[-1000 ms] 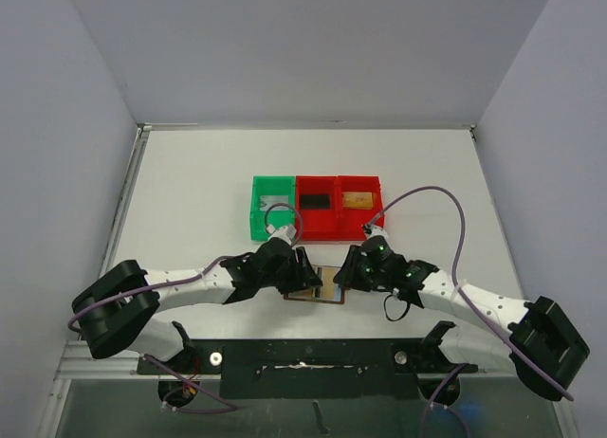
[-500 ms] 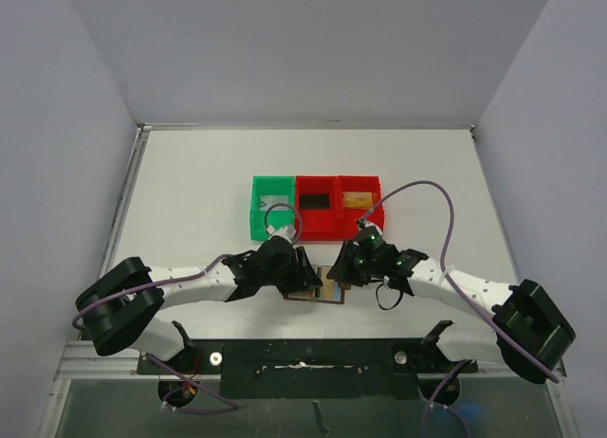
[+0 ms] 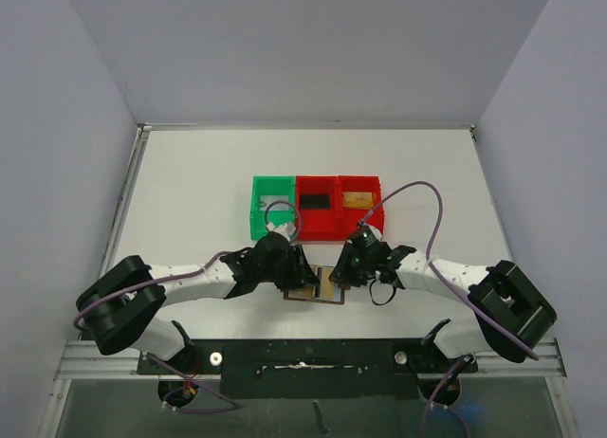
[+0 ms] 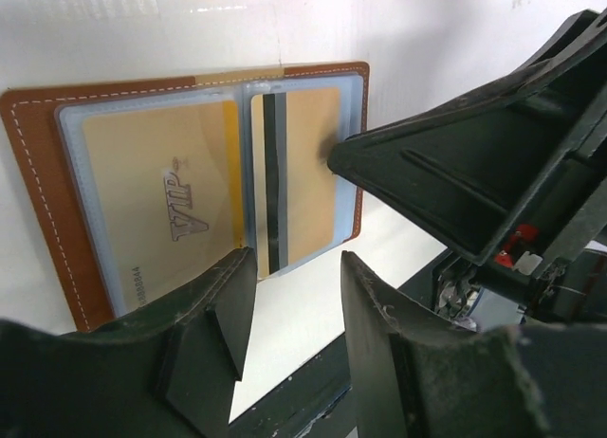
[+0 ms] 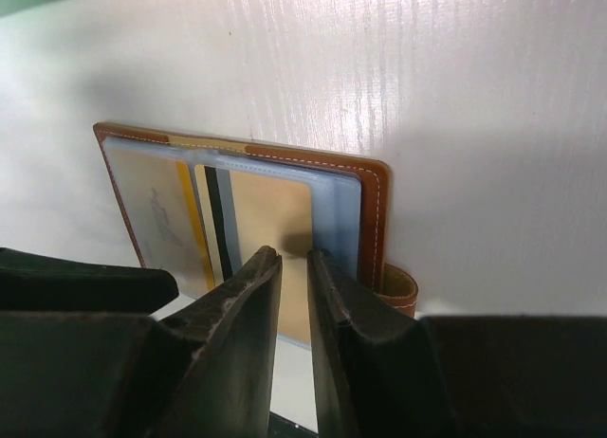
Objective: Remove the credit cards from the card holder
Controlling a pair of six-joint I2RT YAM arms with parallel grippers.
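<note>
Room: pale walls (image 3: pixel 76 97) enclose the white table (image 3: pixel 190 191) on three sides.
Card holder (image 3: pixel 318 288): open flat near the front edge, gold credit cards (image 4: pixel 161 191) in its sleeves.
Bins (image 3: pixel 316 208): just behind; table runs on beyond.
Left gripper (image 4: pixel 296 267): released, jaws apart.
Right gripper (image 5: pixel 294 267): narrow slit over a card; grasp cannot be told.

At lower centre of the top view, the left claw (image 3: pixel 302 270) and right claw (image 3: pixel 340 273) flank the open card holder (image 3: pixel 319 291), with only a narrow gap between them above it. The row of bins (image 3: pixel 318 209) stands as a barrier just above. Bare desk (image 3: pixel 190 191) stretches toward the frame's left and right edges beside the bins.
</note>
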